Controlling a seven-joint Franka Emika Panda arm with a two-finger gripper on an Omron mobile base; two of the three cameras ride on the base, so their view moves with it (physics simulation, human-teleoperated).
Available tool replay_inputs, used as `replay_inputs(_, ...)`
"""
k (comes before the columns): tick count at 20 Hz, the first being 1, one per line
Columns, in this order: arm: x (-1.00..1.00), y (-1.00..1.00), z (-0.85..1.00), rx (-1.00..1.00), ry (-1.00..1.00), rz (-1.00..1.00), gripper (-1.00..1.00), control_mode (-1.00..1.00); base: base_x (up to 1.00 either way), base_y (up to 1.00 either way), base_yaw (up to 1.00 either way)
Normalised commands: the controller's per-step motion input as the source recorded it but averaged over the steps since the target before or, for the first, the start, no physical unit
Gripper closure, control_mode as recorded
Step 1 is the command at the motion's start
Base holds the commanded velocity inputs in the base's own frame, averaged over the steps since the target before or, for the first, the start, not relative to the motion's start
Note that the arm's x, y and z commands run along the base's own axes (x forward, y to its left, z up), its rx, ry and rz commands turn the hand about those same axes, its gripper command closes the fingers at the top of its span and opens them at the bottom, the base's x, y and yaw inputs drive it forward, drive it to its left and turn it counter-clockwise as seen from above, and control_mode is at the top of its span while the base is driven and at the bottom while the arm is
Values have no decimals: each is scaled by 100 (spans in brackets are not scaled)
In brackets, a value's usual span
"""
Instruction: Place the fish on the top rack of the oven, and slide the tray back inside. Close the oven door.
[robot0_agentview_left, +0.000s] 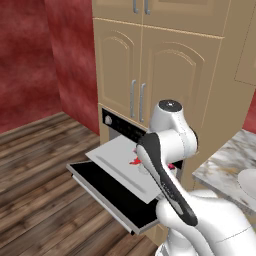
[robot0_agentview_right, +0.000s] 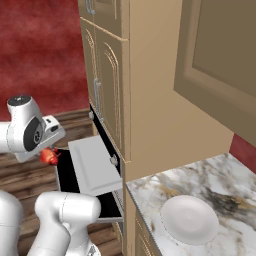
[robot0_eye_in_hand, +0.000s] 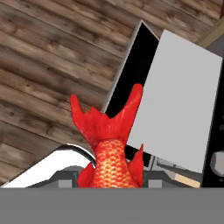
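left base view: dark wood floor (robot0_agentview_left: 45, 165), red walls (robot0_agentview_left: 30, 60), tan cabinets (robot0_agentview_left: 160, 65) above the oven (robot0_agentview_left: 122, 127). the door (robot0_agentview_left: 107, 192) lies open and flat, and the tray (robot0_agentview_left: 117, 162) is pulled out over it. the arm (robot0_agentview_left: 167, 150) stands in front, hiding the gripper; a sliver of the red fish (robot0_agentview_left: 134, 161) peeks out beside it, over the tray. a marble counter (robot0_agentview_left: 225, 172) sits at right.

right base view: the same counter carries a white plate (robot0_agentview_right: 189, 219). the tray juts from the oven over the black door. the fish hangs under the hand at the gripper (robot0_agentview_right: 49, 153), above the door's outer part, just off the tray's edge. the fingers are too hidden to judge their gap.

hand view: the fish fills the lower middle, tail up, seated between the fingertips (robot0_eye_in_hand: 65, 177), which close against its body. floor, door and grey tray lie far below.
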Motion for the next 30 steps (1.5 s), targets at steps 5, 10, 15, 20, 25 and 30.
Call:
replay_inputs(5, 42, 26, -39, -14, 0, 0, 100, -100, 0, 0, 0)
replay_inputs(10, 53, 0, -33, -7, 0, 0, 100, -100, 0, 0, 0)
replay_inputs(15, 40, 0, -11, -1, 0, 0, 100, -100, 0, 0, 0)
replay_inputs(20, 47, 0, -28, -3, 0, 0, 100, -100, 0, 0, 0)
replay_inputs(25, 57, 0, -38, -6, 0, 0, 100, -100, 0, 0, 0)
replay_inputs(30, 62, 0, -29, -4, 0, 0, 100, -100, 0, 0, 0)
